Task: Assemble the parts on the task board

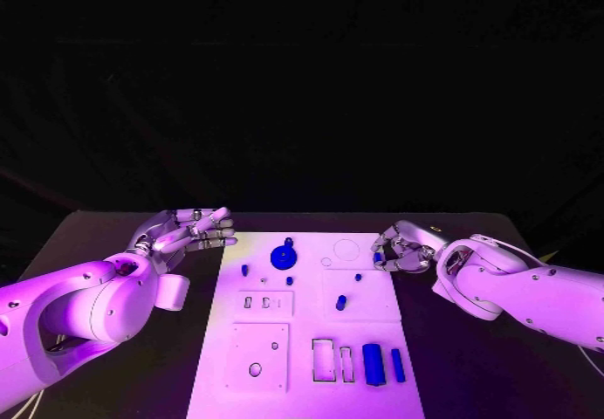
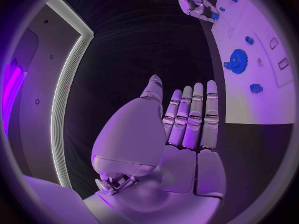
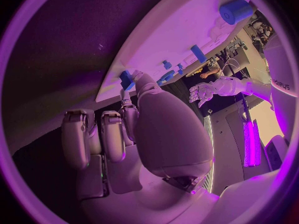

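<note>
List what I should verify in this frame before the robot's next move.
1. Right hand holds a part: ok. A small blue part sits at its fingertips, at the board's right edge.
2. Left hand free: ok. It is open and holds nothing, off the board's left side.
3. Board lies flat on the table: ok.
4. Gear clear of both hands: ok. It lies at the board's far end, untouched.
5. Firmness of the right hand's hold on the part: cannot tell, since the fingers hide most of it.
6. Which slot the held part goes in: cannot tell.
</note>
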